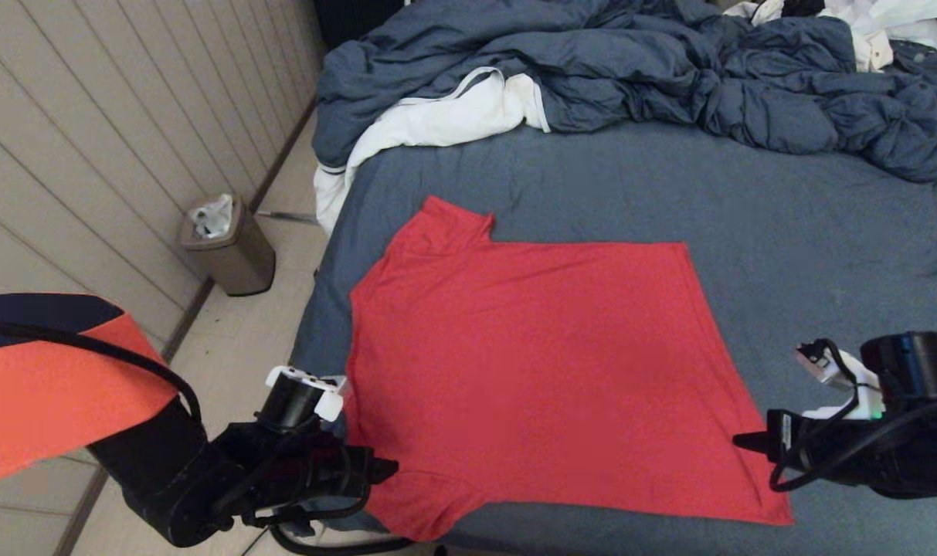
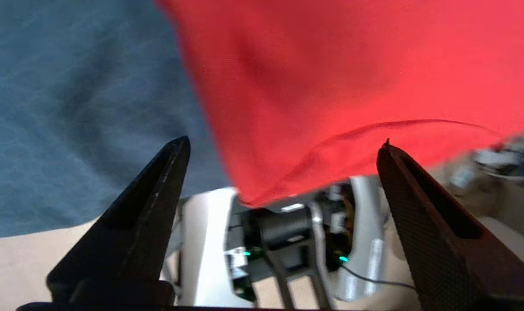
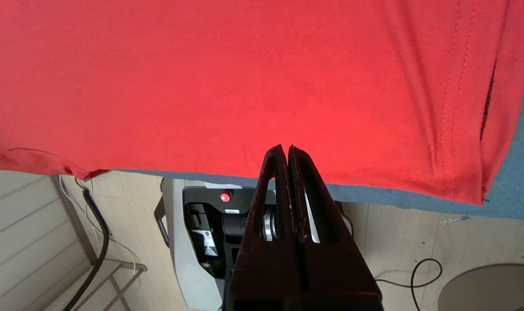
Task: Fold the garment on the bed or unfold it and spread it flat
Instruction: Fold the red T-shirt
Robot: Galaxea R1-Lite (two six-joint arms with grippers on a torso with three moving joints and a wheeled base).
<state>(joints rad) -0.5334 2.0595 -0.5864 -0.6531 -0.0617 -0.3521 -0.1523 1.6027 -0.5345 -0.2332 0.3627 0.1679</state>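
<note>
Left gripper (image 1: 387,469): jaws spread wide, holding nothing, at the near left sleeve of the garment (image 1: 530,371); contact appears absent. Garment lies flat, plain side up, along the near edge of the bed (image 1: 785,224). Right gripper (image 1: 738,442): clenched empty at the hem's near right corner.

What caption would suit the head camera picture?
Red T-shirt spread flat on the bed, open left gripper and shut right gripper at its near edge.
</note>
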